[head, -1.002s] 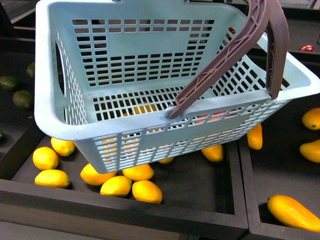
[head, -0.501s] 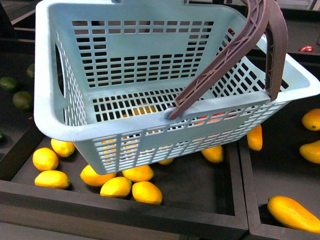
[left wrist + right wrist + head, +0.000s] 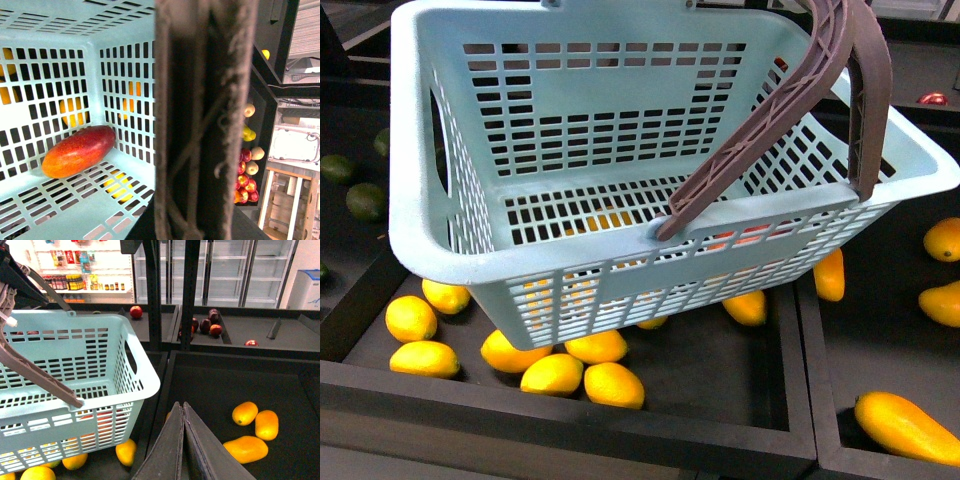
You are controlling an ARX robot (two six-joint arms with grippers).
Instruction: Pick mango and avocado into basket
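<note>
Basket (image 3: 620,90) hung tilted above the middle bin (image 3: 620,428), brown handle (image 3: 790,110) swung up. Inside was one mango (image 3: 79,151), red-orange, lying on the slotted floor against a side wall. Avocados (image 3: 365,200) sat in the bin to the left, outside the basket and apart from it. The middle bin under the basket held yellow oval fruits (image 3: 552,372). The bin to the right held a few larger orange-yellow ones (image 3: 905,425). Right tool (image 3: 182,409) hung over that right bin, jaws pressed together, gripping nothing. Left tool (image 3: 17,277) showed only as dark parts up by the handle top. Its own camera was blocked down the middle by the handle, so I couldn't tell its jaw state.
</note>
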